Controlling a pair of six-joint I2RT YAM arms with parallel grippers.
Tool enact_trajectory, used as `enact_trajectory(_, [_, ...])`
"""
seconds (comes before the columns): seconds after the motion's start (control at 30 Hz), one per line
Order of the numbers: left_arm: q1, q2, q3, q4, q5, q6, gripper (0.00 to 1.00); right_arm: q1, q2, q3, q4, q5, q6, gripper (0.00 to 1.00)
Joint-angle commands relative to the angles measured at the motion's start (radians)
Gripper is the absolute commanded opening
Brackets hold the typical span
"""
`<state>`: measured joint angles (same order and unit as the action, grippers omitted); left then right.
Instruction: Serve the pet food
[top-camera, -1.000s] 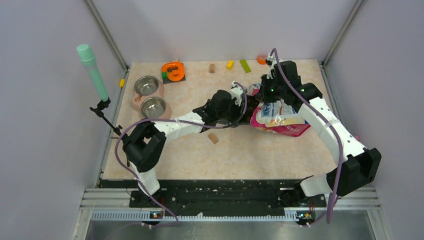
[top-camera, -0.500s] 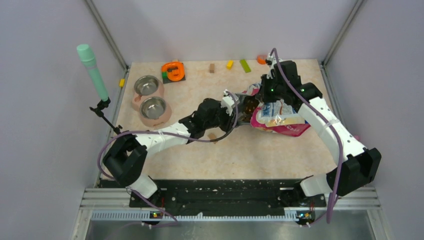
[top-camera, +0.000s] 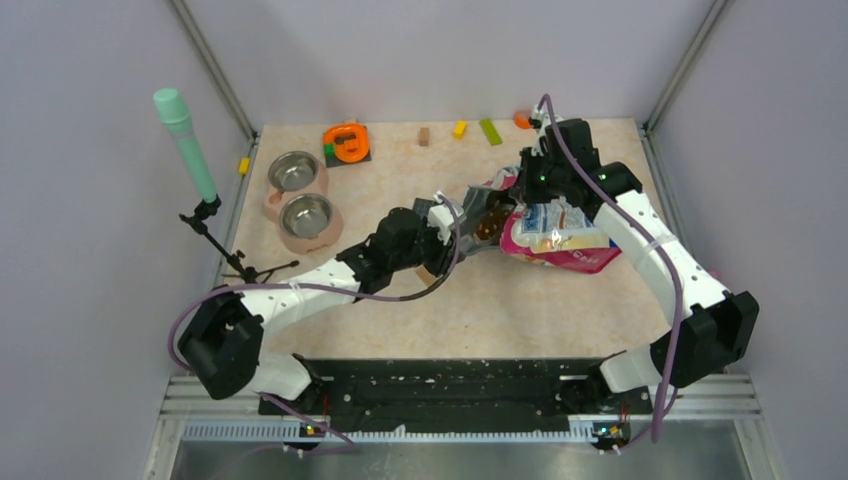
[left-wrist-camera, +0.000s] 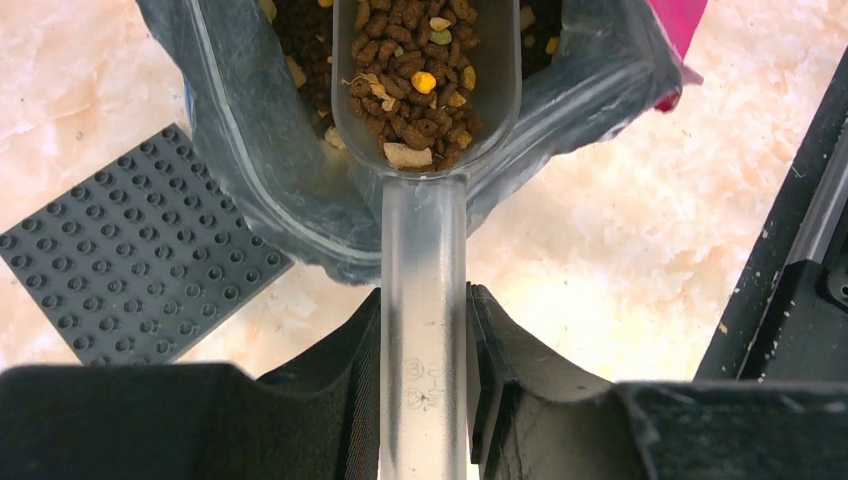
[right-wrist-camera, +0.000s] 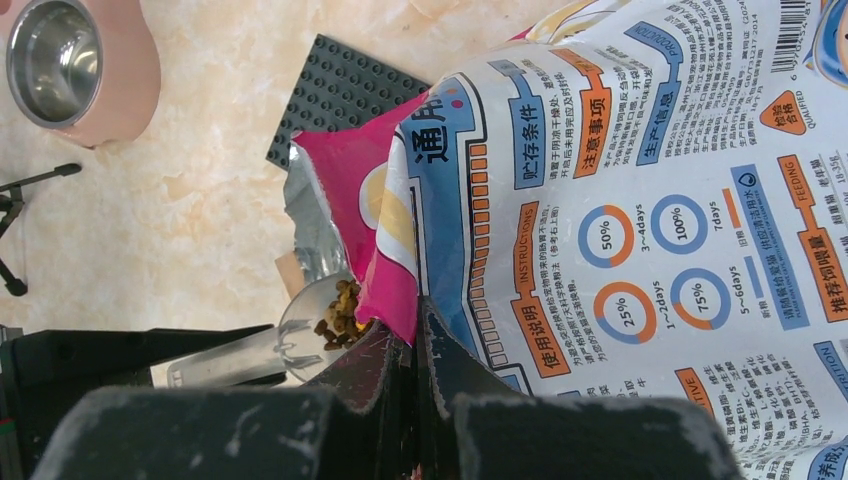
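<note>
Change: your left arm (top-camera: 330, 275) has pulled back toward the lower left of the overhead view since a second ago, drawing the scoop (left-wrist-camera: 425, 90) leftward to the mouth of the bag (top-camera: 560, 245).
Left gripper (left-wrist-camera: 425, 320): clamped on the scoop's clear handle, one finger on each side.
Scoop: clear plastic, its bowl at the top centre of the left wrist view, over the open mouth of the bag.
Kibble (left-wrist-camera: 405, 70): a brown heap fills the scoop, and more lies inside the bag behind it.
Right gripper (right-wrist-camera: 415, 345): you have it pinched tight on the pink lip of the bag, at the bottom centre of the right wrist view.
Bag: lying right of centre on the table (top-camera: 520, 310), mouth facing left.
Bowls (top-camera: 305, 213): two steel ones at the left of the overhead view, well apart from the scoop.
Studded plate (left-wrist-camera: 135, 255): grey, its edge tucked under the lip of the bag.
</note>
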<state>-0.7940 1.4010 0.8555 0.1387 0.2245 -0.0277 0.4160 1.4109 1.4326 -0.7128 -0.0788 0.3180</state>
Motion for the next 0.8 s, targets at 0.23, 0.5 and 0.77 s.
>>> enact_trajectory(0.23, [-0.001,-0.177,-0.066,-0.076,-0.107,0.017,0.00,0.006,0.002,0.102,0.085,-0.042,0.023,0.00])
enact_trajectory(0.5, [-0.002,-0.287,-0.078,-0.238,-0.186,-0.020,0.00,0.006,0.010,0.106,0.093,-0.047,0.025,0.00])
enact_trajectory(0.77, [-0.002,-0.423,-0.098,-0.408,-0.368,-0.083,0.00,0.006,0.024,0.108,0.101,-0.060,0.025,0.00])
